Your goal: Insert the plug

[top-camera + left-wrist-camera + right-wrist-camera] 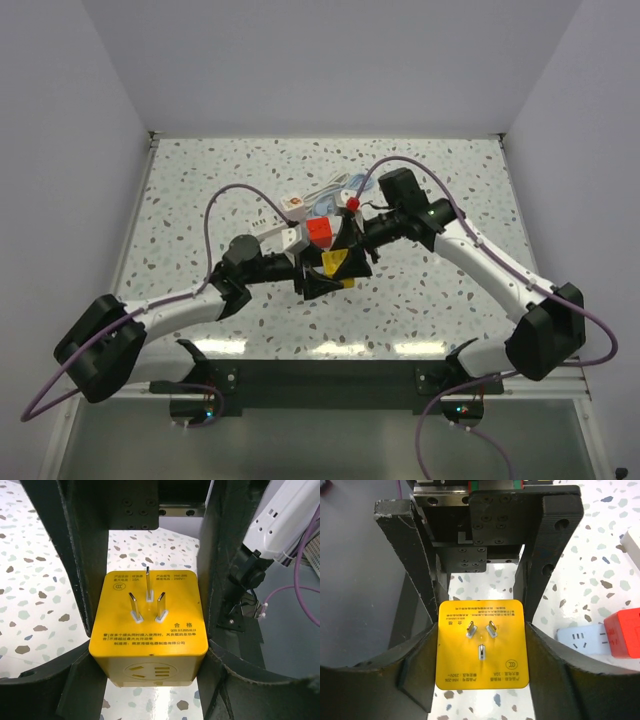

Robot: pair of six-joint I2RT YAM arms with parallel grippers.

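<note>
I have the plug (150, 630) off the bench (200, 190), in the air between my two arms near the middle of the work area. My right gripper (481, 645) is clenched on its two yellow sides. My left gripper (149, 650) comes in from the opposite direction, and its fingers look pressed against the same block, so as far as I can see both grippers are grasping the plug together.

The three metal prongs (149, 592) are bare and face back toward both of my wrist cameras. They do not point down at the bench or at any outlet.

The white power strip (580, 641) lies on the bench off to one side of the plug, beside a red block (624, 632). It is well apart from the prongs, and nothing is seated in the holes I can see.

By my reckoning, picking up is done and I am midway through passing or re-gripping the plug between arms. The insertion itself has not begun.

What is left, I judge:
- One gripper lets go.
- The other turns the plug so the prongs face the strip.
- The prongs are lined up with the matching holes and pushed home.

I cannot tell from here which arm is meant to finish the job.
</note>
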